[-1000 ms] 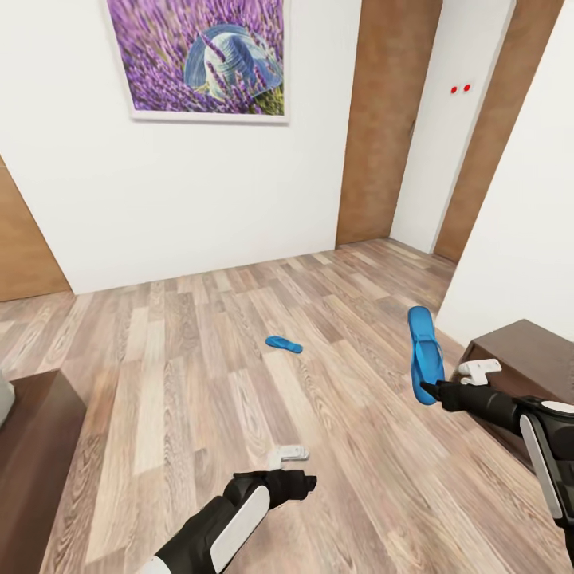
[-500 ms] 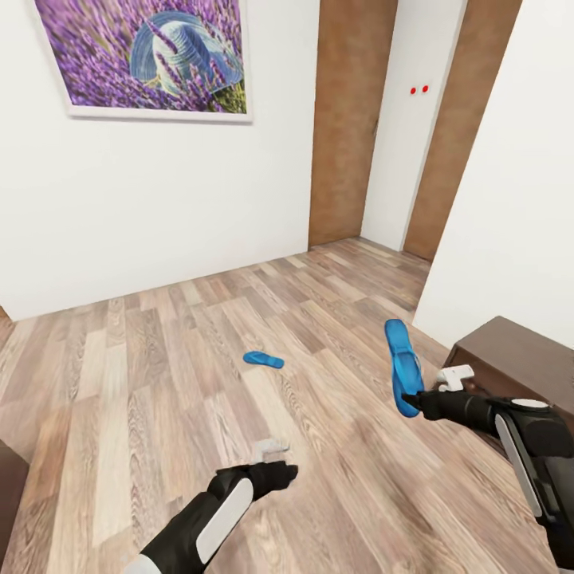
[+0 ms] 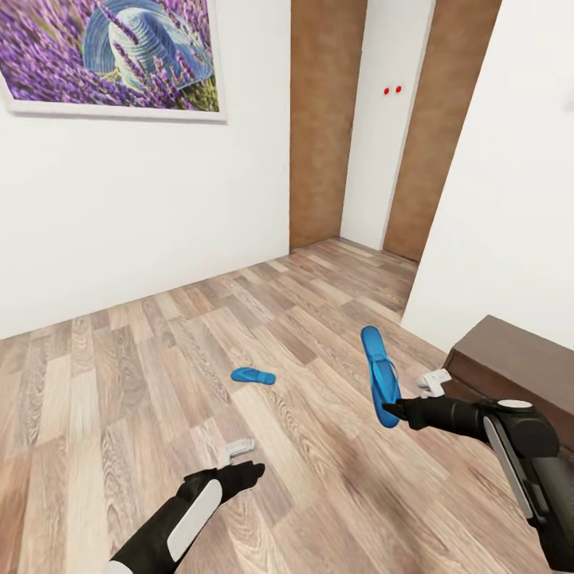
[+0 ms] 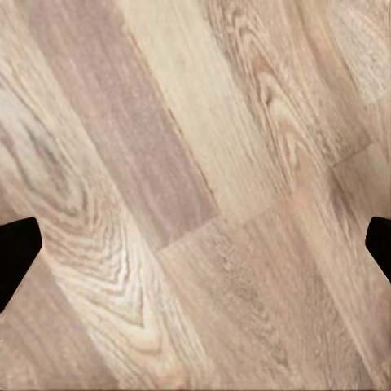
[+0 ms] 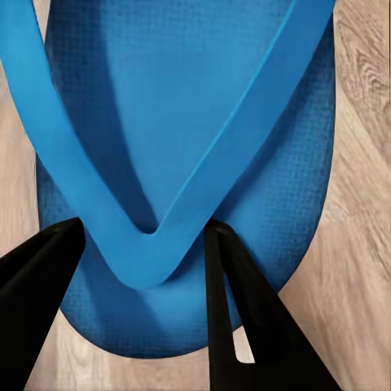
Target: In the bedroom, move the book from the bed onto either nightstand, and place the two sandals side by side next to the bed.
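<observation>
One bright blue sandal [image 3: 253, 375] lies flat on the wooden floor in the middle of the head view. The other sandal [image 3: 379, 375] hangs above the floor at the right, heel end up, with my right gripper [image 3: 392, 412] shut on its lower end. In the right wrist view the black fingers [image 5: 244, 309] straddle the V of this sandal's [image 5: 179, 106] strap. My left gripper [image 3: 255, 470] hovers low over bare floor, open, and its fingertips [image 4: 16, 248] stand far apart with nothing between them. The book and the bed are out of view.
A dark-brown low cabinet [image 3: 510, 359] stands against the white wall at the right, just behind my right arm; I cannot tell whether it is the nightstand. A framed lavender picture [image 3: 104, 56] hangs on the far wall. A brown-panelled doorway [image 3: 351, 135] opens at the back.
The whole picture has shifted left and down, so the camera has turned right. The right gripper keeps hold of its sandal, and the sandal on the floor has not moved.
</observation>
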`<state>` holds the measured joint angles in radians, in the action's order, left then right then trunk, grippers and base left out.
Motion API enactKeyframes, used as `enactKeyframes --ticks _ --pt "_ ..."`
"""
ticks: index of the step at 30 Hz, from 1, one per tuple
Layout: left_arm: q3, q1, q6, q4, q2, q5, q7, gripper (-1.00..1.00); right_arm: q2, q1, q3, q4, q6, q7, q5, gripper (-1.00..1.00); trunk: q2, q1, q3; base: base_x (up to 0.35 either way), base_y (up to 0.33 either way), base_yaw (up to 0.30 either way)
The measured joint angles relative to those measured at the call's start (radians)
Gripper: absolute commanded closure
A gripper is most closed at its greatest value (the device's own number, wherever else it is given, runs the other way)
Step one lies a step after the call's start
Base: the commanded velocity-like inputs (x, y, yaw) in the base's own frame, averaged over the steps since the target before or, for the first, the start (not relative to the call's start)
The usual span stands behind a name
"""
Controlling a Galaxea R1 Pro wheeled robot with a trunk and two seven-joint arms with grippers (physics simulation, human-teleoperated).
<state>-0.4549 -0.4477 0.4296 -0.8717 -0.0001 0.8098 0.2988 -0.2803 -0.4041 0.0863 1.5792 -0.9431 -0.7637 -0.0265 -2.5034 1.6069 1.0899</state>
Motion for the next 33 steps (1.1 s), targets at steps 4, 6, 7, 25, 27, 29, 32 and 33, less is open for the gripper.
enactKeyframes --ticks 4,6,7,25,27,29,32,33 --pt "0.0 0.0 -0.003 -0.003 0.002 0.0 -0.001 -1.0 0.0 0.001 -0.002 0.0 0.005 -0.002 -0.001 1.0 0.0 0.0 0.0 0.258 0.227 -0.111" --pt "0.0 0.0 -0.014 -0.004 0.002 0.002 -0.003 -1.0 0.001 0.002 -0.003 0.002 0.007 -0.002 0.0 1.0 0.0 0.0 0.0 0.258 0.227 -0.039" --pt "0.0 0.0 -0.017 -0.004 0.002 0.002 -0.004 -1.0 0.001 0.003 -0.003 0.002 0.007 -0.002 -0.001 1.0 0.0 0.0 0.0 0.258 0.227 -0.028" --pt "0.0 -0.001 -0.027 0.004 -0.005 0.005 -0.006 -1.0 0.002 0.009 -0.002 0.032 0.012 0.002 -0.005 1.0 0.0 0.0 0.0 0.257 0.228 -0.192" --pt "0.0 -0.001 -0.027 0.005 -0.005 0.004 -0.006 -1.0 0.002 0.009 -0.002 0.032 0.012 0.002 -0.006 1.0 0.0 0.0 0.0 0.255 0.233 -0.26" --pt "0.001 -0.001 -0.027 0.006 -0.004 0.004 -0.006 -1.0 0.002 0.009 -0.002 0.032 0.012 0.002 -0.006 1.0 0.0 0.0 0.0 0.25 0.239 -0.261" --pt "0.001 -0.001 -0.027 0.006 -0.004 0.004 -0.006 -1.0 0.002 0.009 -0.002 0.033 0.012 0.002 -0.006 1.0 0.0 0.0 0.0 0.227 0.253 -0.261" --pt "0.002 -0.001 -0.027 0.007 -0.004 0.004 -0.006 -1.0 0.002 0.009 -0.002 0.033 0.012 0.002 -0.006 1.0 0.0 0.0 0.0 0.21 0.261 -0.262"
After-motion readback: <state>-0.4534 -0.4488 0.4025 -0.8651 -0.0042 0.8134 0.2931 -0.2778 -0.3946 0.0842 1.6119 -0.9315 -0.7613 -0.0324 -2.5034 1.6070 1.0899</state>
